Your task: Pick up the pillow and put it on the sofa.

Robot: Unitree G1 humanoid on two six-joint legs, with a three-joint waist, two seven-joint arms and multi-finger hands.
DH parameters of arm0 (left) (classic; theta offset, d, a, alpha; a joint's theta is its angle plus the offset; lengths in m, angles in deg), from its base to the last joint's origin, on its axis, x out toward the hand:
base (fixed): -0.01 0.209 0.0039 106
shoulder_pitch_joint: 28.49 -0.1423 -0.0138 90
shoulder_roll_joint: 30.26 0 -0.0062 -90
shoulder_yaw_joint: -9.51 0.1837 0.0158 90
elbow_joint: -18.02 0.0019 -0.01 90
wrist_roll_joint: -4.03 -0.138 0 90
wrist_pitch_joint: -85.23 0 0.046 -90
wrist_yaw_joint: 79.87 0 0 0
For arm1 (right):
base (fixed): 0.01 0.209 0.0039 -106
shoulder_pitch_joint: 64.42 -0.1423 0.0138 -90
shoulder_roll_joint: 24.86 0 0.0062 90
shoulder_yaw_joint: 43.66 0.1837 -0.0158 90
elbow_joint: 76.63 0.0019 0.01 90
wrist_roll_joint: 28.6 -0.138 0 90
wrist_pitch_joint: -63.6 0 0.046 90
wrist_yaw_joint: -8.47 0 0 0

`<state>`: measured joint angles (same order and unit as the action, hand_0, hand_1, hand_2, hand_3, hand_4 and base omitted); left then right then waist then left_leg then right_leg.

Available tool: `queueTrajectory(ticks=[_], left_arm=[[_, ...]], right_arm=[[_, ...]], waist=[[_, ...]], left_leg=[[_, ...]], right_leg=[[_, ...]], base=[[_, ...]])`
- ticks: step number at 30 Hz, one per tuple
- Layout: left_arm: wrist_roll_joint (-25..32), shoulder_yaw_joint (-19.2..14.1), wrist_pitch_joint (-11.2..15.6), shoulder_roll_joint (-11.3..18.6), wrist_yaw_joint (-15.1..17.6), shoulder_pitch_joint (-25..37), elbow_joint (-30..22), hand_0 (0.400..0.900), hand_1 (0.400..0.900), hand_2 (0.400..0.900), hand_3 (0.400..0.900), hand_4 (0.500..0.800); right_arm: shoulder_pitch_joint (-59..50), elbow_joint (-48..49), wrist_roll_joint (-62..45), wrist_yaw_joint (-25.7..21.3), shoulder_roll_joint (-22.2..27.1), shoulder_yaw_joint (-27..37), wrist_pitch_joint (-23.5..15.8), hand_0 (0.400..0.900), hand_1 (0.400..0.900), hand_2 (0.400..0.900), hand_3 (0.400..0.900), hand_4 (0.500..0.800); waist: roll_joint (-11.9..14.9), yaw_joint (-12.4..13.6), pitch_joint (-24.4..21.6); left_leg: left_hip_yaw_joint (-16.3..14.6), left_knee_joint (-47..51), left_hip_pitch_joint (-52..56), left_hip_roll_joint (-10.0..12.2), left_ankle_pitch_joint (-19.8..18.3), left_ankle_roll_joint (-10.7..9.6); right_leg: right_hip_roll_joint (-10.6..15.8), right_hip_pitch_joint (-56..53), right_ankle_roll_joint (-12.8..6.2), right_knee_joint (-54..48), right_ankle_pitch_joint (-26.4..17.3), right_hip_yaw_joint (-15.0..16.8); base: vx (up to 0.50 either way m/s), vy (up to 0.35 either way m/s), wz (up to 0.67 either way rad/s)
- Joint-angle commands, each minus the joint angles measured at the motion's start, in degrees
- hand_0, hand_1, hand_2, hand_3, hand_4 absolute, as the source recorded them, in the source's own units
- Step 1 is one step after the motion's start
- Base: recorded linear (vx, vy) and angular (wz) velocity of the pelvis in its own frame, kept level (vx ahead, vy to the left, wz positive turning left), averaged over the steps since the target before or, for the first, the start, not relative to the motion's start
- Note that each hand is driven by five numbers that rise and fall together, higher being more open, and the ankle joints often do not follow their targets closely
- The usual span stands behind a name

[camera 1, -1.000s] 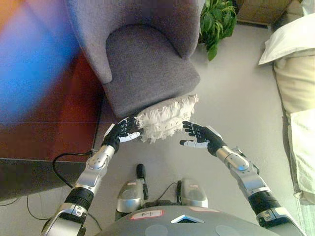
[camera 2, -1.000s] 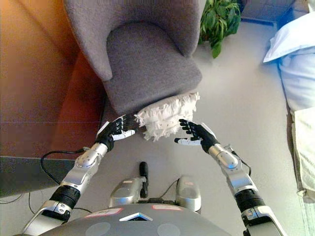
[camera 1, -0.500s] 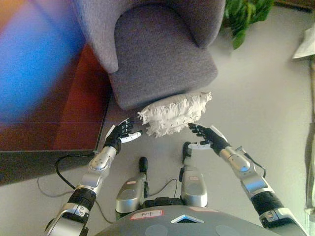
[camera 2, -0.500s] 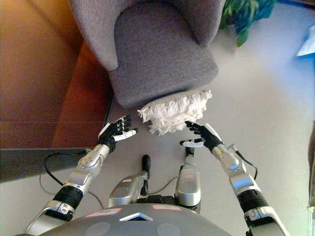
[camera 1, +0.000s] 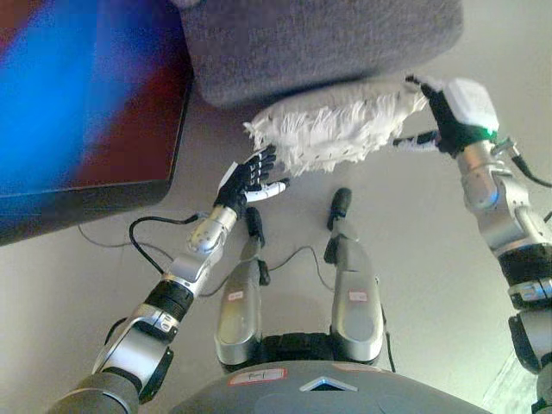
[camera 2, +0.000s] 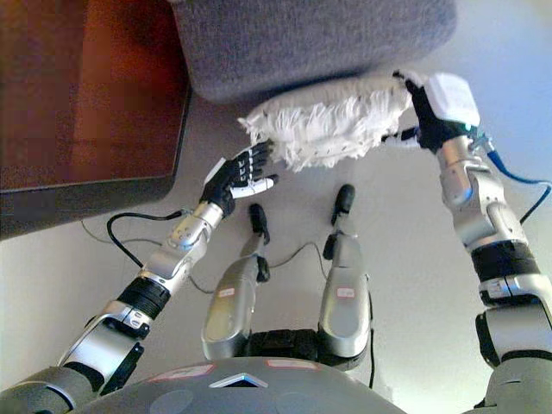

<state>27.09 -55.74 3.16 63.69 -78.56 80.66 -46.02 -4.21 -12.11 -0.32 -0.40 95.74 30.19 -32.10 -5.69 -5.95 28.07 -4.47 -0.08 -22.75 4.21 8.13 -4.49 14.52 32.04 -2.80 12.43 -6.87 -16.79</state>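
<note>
The white fringed fabric pillow point(camera 1: 341, 125) lies on the pale floor point(camera 1: 414, 259) against the front of the grey upholstered armchair point(camera 1: 319, 43), long axis running left to right. We judge it light, soft, squashy; best squeezed at both ends. Our left hand point(camera 1: 250, 177) spreads its fingers beside the left end, holding nothing; our right hand point(camera 1: 448, 112) touches the right end, fingers spread, but whether it grips we cannot tell.

pale floor point(camera 1: 414, 259) carries white fringed pillow point(camera 1: 341, 129) beside grey sofa point(camera 1: 319, 43).
</note>
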Motion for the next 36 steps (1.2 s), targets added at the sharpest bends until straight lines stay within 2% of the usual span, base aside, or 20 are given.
queueTrajectory(ticks=[1, 4, 8, 14, 21, 24, 28, 36], left_arm=[[1.77, -1.25, 5.2, 2.11, 1.48, 1.05, -5.19, 0.9, 0.9, 0.9, 0.9, 0.8], [2.41, -1.0, 5.81, 2.44, 2.56, 2.47, -5.3, 0.9, 0.9, 0.9, 0.9, 0.8], [3.11, -0.72, 6.2, 2.63, 3.4, 4.27, -6.13, 0.9, 0.9, 0.9, 0.9, 0.8], [5.08, -0.75, 7.06, 2.79, 3.94, 5.46, -7.56, 0.9, 0.9, 0.9, 0.9, 0.8], [7.24, -0.06, 7.85, 3.4, 4.84, 6.01, -8.81, 0.9, 0.9, 0.9, 0.9, 0.8], [8.05, -0.22, 7.75, 3.85, 5.05, 6.02, -9.14, 0.9, 0.9, 0.9, 0.9, 0.8], [9.03, -0.9, 7.16, 4.08, 4.93, 5.74, -8.66, 0.9, 0.9, 0.9, 0.9, 0.8], [9.04, -0.99, 6.82, 4.45, 5.38, 5.46, -9.22, 0.9, 0.9, 0.9, 0.9, 0.8]], right_arm=[[-7.3, -1.24, 2.79, -6.61, 1.77, -2.12, -1.35, 0.9, 0.9, 0.9, 0.9, 0.8], [-11.8, -2.15, 3.36, -9.0, 2.57, -3.09, -0.82, 0.9, 0.9, 0.9, 0.9, 0.8], [-16.44, -3.82, 2.88, -9.39, 3.21, -4.91, -0.01, 0.9, 0.9, 0.9, 0.9, 0.8], [-23.05, -8.71, 1.05, -10.28, 4.64, -8.05, 0.62, 0.9, 0.9, 0.9, 0.9, 0.8], [-31.84, -15.07, 1.38, -13.82, 5.96, -11.71, 2.39, 0.9, 0.9, 0.9, 0.9, 0.8], [-33.89, -16.68, 0.37, -12.7, 5.88, -14.02, 2.47, 0.9, 0.9, 0.9, 0.9, 0.8], [-36.17, -17.7, -2.91, -7.36, 5.79, -18.14, 2.13, 0.9, 0.9, 0.9, 0.9, 0.8], [-39.06, -18.21, -5.29, -6.87, 4.65, -20.38, 1.56, 0.9, 0.9, 0.9, 0.9, 0.8]], waist=[[2.87, 2.17, -0.72], [3.06, 2.38, 0.48], [3.41, 2.57, 1.71], [3.28, 3.39, 1.72], [2.57, 4.54, 1.72], [2.56, 4.99, 1.72], [3.48, 5.16, 1.72], [4.06, 5.41, 1.72]], left_leg=[[-1.53, -8.84, -3.51, 1.92, -6.46, -0.41], [-1.51, -10.95, -7.9, 1.93, -6.93, -0.63], [-1.15, -14.11, -13.88, 2.04, -7.48, -0.81], [-0.35, -17.94, -22.28, 2.05, -8.14, -1.21], [1.29, -23.4, -30.08, 1.53, -9.26, -1.47], [1.63, -24.2, -32.12, 1.35, -9.47, -1.52], [2.29, -25.27, -34.39, 1.07, -9.67, -1.6], [3.0, -26.25, -36.36, 0.67, -9.93, -1.57]], right_leg=[[2.68, 4.67, -6.73, 7.43, 1.69, 4.52], [2.89, 8.17, -6.86, 8.91, 1.54, 5.15], [3.32, 12.41, -6.84, 11.04, 1.89, 5.68], [3.93, 19.8, -6.84, 15.38, 3.29, 6.44], [4.29, 26.32, -6.48, 21.14, 5.34, 6.83], [4.48, 28.12, -6.35, 22.37, 5.97, 6.86], [4.47, 29.84, -6.05, 23.66, 6.46, 6.76], [4.71, 31.42, -5.93, 24.39, 6.84, 6.55]], base=[[-0.09, -0.019, 0.03], [-0.09, -0.003, 0.02], [-0.07, -0.011, 0.06], [-0.03, -0.009, 0.1], [0.0, 0.003, 0.1], [0.01, 0.009, 0.06], [0.03, -0.01, 0.04], [0.02, -0.001, 0.02]])
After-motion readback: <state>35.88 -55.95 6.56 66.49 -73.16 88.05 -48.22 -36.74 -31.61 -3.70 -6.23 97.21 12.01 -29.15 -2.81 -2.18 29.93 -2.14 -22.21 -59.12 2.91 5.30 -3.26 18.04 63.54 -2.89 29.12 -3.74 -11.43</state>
